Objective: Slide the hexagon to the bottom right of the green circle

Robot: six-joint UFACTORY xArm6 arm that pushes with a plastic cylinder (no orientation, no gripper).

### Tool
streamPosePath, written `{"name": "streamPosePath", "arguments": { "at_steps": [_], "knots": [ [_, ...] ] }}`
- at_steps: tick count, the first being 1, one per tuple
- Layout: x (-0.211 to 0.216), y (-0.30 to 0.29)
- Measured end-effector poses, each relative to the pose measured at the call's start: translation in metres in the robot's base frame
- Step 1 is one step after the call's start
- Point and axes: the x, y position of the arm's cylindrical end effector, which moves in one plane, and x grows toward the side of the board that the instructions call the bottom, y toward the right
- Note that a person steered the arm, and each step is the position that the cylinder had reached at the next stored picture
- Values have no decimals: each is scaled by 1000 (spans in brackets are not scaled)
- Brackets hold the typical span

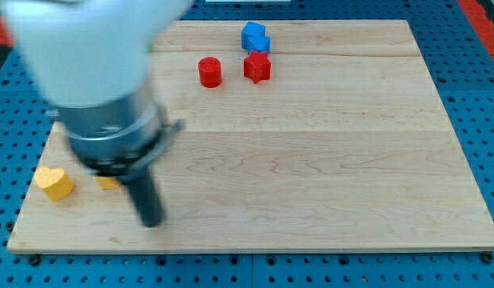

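Observation:
My tip is at the lower left of the wooden board; the rod and arm are blurred. A yellow block, shape unclear, peeks out from behind the arm just left of the rod. A yellow heart lies further left near the board's left edge. No green circle shows; the arm hides much of the board's upper left.
A red cylinder and a red star sit near the view's top centre. A blue block lies just above the star. Blue pegboard surrounds the board.

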Motion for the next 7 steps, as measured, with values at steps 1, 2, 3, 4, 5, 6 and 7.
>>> {"name": "streamPosePath", "arguments": {
  "at_steps": [1,2,3,4,5,6,7],
  "knots": [
    [-44,-52],
    [-111,-77],
    [-173,-79],
    [-131,-83],
    [-65,-60],
    [-118,-18],
    [-196,-34]
  ]
}}
